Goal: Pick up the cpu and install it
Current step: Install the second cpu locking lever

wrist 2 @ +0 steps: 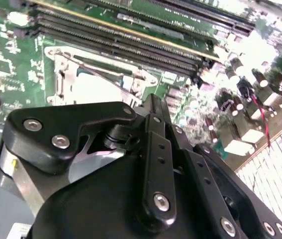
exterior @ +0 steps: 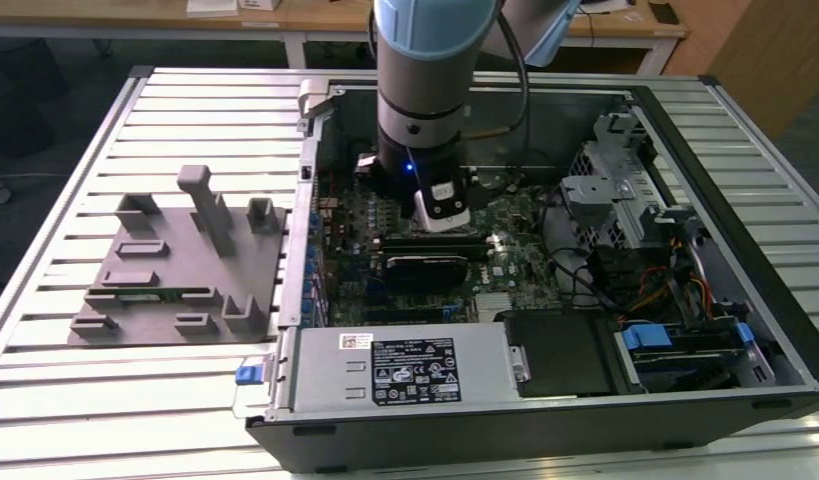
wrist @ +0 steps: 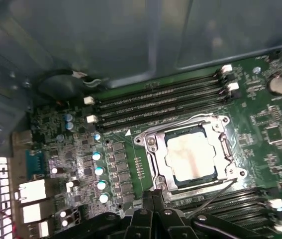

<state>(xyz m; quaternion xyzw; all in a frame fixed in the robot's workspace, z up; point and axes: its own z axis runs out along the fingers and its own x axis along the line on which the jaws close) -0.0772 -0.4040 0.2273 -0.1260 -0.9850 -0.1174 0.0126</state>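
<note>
Cpu sits in its socket (end effector above, fingers together, empty).

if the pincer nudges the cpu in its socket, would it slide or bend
The cpu looks like a flat, rigid metal-lidded square, so it would probably not bend. The socket frame surrounds it, so it likely would not slide far. Its smooth lid may be slippery.

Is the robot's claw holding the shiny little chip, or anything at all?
No, it holds nothing. The cpu lies in its socket on the motherboard, apart from the gripper beside it.
</note>
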